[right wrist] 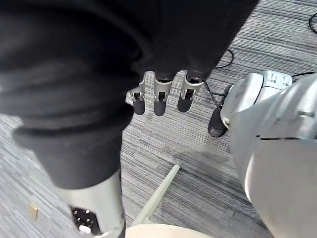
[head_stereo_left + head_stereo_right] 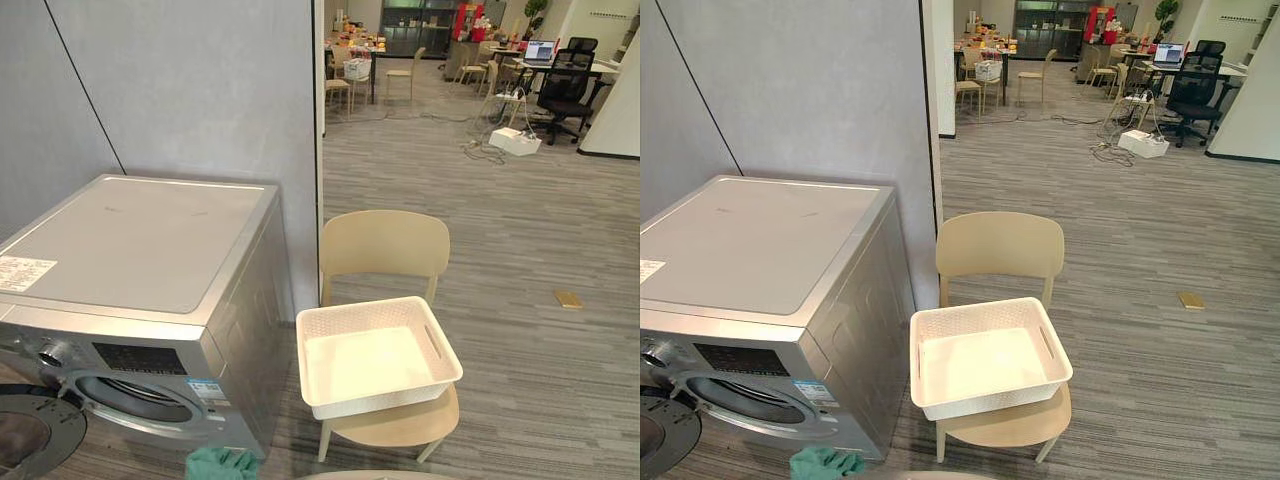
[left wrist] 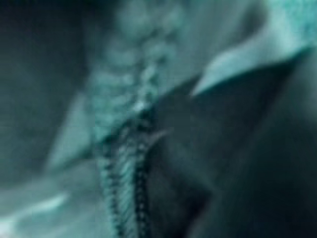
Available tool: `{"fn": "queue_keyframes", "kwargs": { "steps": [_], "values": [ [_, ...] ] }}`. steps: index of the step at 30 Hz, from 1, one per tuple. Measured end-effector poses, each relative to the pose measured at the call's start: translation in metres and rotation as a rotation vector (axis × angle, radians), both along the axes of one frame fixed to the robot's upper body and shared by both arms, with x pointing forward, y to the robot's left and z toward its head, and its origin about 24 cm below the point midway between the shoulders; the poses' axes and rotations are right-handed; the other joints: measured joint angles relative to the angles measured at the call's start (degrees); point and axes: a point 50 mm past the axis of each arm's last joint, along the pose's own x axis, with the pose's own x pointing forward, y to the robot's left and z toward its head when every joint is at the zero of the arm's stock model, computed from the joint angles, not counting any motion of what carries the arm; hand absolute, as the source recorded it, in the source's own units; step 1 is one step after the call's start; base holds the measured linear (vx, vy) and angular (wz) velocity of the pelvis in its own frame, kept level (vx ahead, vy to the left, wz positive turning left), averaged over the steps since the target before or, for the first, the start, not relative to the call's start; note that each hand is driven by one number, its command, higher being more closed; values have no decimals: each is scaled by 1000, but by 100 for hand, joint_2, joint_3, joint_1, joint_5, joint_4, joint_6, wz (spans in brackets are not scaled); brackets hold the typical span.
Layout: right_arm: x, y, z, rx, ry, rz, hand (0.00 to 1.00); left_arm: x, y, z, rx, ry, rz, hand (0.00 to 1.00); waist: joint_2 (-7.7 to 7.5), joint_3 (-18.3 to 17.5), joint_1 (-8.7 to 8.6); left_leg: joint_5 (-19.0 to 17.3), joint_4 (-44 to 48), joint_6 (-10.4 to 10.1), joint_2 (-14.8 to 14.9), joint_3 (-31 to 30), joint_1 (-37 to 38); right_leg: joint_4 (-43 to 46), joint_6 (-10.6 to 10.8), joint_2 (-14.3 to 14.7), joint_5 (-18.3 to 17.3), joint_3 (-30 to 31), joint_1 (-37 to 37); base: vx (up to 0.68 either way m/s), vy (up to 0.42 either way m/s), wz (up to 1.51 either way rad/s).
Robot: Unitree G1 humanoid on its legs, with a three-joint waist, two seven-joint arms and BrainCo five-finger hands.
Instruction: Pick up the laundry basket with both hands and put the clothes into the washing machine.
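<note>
Basket [image 2: 378, 360] upright on chair [image 2: 385, 245] right of washer [image 2: 130, 250]. Long axis crosswise, handle slot facing away from washer. Right robot hand [image 1: 159, 96] relaxed, empty. Left robot hand: holding green cloth.

Grey wall [image 2: 180, 90], striped grey carpet [image 2: 530, 240], beige chair [image 2: 385, 243], black office chair [image 2: 565, 88] beyond.

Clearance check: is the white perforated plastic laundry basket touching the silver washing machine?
Apart. Left eye view shows floor between the white laundry basket and the silver washing machine.
</note>
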Motion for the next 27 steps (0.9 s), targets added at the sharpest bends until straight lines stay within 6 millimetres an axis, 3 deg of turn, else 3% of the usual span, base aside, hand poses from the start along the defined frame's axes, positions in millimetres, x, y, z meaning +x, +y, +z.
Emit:
{"fn": "queue_keyframes", "kwargs": {
  "steps": [5, 11, 15, 17, 18, 19, 20, 21, 22, 24, 25, 26, 27],
  "values": [
    [4, 1, 0, 3, -6, 19, 0, 16, -4, 0, 1, -31, -69, 100, -14, 130, 3, 1, -25, -3, -22, 122, 126, 0, 0, -2, 0, 22, 58, 39, 8, -10],
    [3, 11, -4, 40, 24, 102, 0, 19, -4, 1, 3, -40, -72, 100, -22, 300, -3, 6, 12, 4, -53, 16, 79, 52, 26, -74, -29, -173, 71, -10, -9, 12],
    [21, 18, -5, 50, 8, 235, 0, 28, 1, 4, 38, -71, -119, 100, -213, 616, 7, 5, 584, 8, -214, -505, -362, 610, 54, -349, -407, -736, 34, -73, -37, 85],
    [37, 20, -5, 49, -21, 271, 0, 38, 5, 7, 61, -101, -138, 100, -299, 730, 29, -14, 1253, 29, -248, -682, -965, 963, 52, -615, -596, -1208, -189, -160, -13, 126],
    [55, 18, -3, 30, -61, 279, 0, 42, 5, 7, 60, -110, -134, 100, -310, 808, 22, -139, 1530, 201, -146, -469, -1251, 1056, 34, -709, -614, -1476, -241, -135, 68, 110],
    [67, 11, 0, -3, -86, 285, 0, 44, 5, 7, 57, -113, -117, 100, -179, 913, 14, -363, 1931, 389, 136, 225, -1442, 1108, 30, -722, -611, -1718, -237, -123, 88, 105],
    [73, 7, 1, -18, -98, 288, 0, 44, 4, 7, 53, -114, -108, 100, -135, 938, 19, -478, 2190, 461, 304, 545, -1538, 1136, 31, -745, -610, -1841, -238, -87, 129, 104],
    [81, 6, 2, -26, -116, 286, 0, 43, 6, 7, 58, -110, -94, 100, -165, 933, 14, -606, 2739, 626, 615, 909, -1672, 1209, 44, -891, -603, -2083, -217, -17, 182, 91],
    [83, 6, 3, -28, -123, 281, 0, 42, 9, 8, 72, -104, -81, 100, -229, 922, 14, -609, 2972, 629, 853, 1046, -1671, 1223, 95, -1028, -573, -2243, -142, 46, 242, 105],
    [79, -1, 3, -43, -122, 234, 0, 34, 18, 8, 106, -75, -76, 100, -212, 887, -20, -412, 2588, 463, 1456, 1136, -1542, 1196, 293, -1298, -459, -2657, 127, 85, 270, 115],
    [75, -5, 3, -48, -113, 213, 0, 33, 18, 8, 106, -69, -79, 100, -150, 871, -30, -127, 2201, 484, 1553, 1143, -1493, 1193, 397, -1334, -409, -2777, 172, 91, 391, 135],
    [68, -10, 1, -34, -85, 159, 0, 35, 17, 6, 100, -49, -115, 100, -183, 798, -28, 205, 1818, -461, 1230, 1007, -1486, 1000, 544, -1520, -300, -2931, 234, 112, 460, 111],
    [64, -2, -3, 3, -69, 139, 0, 36, 23, 7, 115, -38, -152, 100, -235, 792, -36, 224, 1712, -435, 1021, 887, -1569, 725, 535, -1467, -271, -2875, 288, 80, 314, 95]
  ]
}}
